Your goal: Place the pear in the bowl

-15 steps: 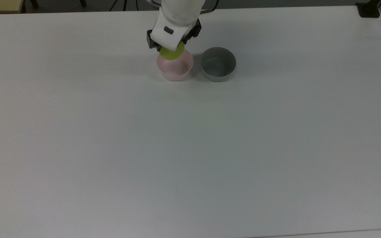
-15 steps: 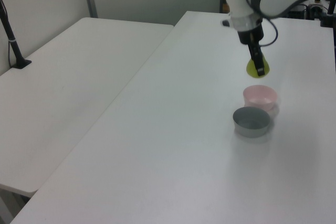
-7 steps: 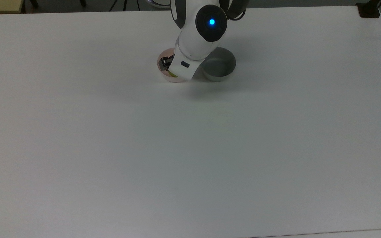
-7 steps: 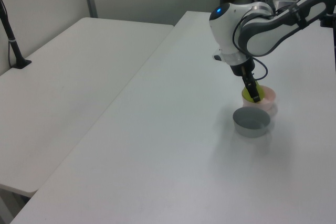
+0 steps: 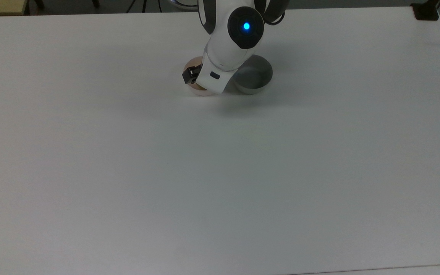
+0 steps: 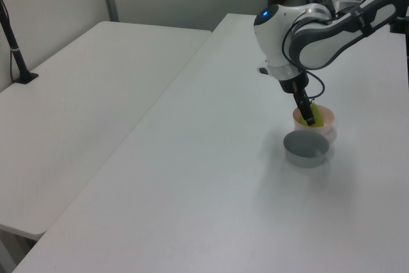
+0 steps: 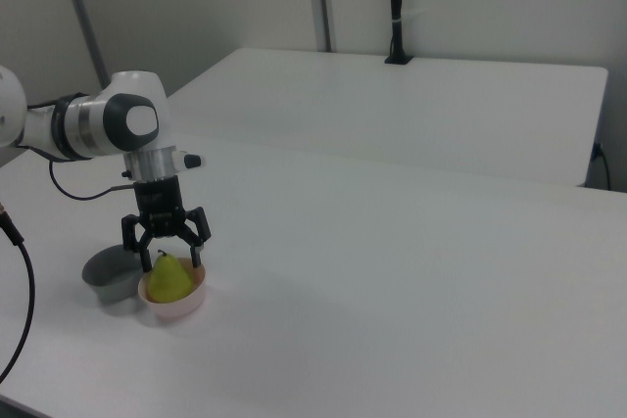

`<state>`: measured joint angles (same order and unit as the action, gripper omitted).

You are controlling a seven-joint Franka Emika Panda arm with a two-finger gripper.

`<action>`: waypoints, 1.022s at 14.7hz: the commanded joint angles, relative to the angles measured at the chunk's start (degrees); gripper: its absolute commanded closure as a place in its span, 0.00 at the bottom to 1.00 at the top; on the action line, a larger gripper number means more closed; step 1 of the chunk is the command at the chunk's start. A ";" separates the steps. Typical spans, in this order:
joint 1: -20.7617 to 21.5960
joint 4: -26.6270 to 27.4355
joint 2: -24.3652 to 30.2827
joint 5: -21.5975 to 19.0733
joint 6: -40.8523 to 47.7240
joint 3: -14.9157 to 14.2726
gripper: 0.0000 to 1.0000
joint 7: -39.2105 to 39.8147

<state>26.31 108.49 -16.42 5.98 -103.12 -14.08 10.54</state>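
The yellow-green pear [image 7: 168, 280] sits upright inside the pale pink bowl [image 7: 186, 304], its dark stem pointing up. My gripper [image 7: 171, 259] hangs just over it, open, with one finger on each side of the pear's top and a gap to the fruit. In the left view the gripper [image 6: 309, 117] reaches down into the bowl [image 6: 326, 119], and a sliver of the pear [image 6: 304, 120] shows beside a dark finger. In the top view the arm covers most of the bowl [image 5: 189, 65].
A grey bowl [image 5: 257, 79] of the same size stands right beside the pink one, also seen as the grey bowl [image 7: 104, 277] and the grey bowl [image 6: 307, 147]. The white table [image 5: 220, 172] stretches wide in front. A second table [image 6: 83, 87] adjoins it.
Over the last second the arm came down with the pear into the pink bowl. The pear now rests lower in the bowl and the fingers have spread off it.
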 commanded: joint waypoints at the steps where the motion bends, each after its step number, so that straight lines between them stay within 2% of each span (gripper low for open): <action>1: -0.38 0.41 6.72 -0.61 2.91 -0.25 0.00 -0.96; 4: -3.88 -0.64 12.44 -0.70 6.07 1.24 0.00 -1.23; 6: -7.57 -2.31 15.17 -0.79 6.35 2.03 0.00 -5.16; 7: -10.11 -3.79 15.80 -0.79 6.35 2.99 0.00 -6.75; 10: -14.34 -5.65 16.07 -0.62 6.18 3.09 0.00 -6.94; 15: -20.41 -5.83 15.98 1.14 5.74 3.52 0.00 -6.41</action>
<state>9.04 103.18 -0.38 6.10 -97.65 -11.93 5.18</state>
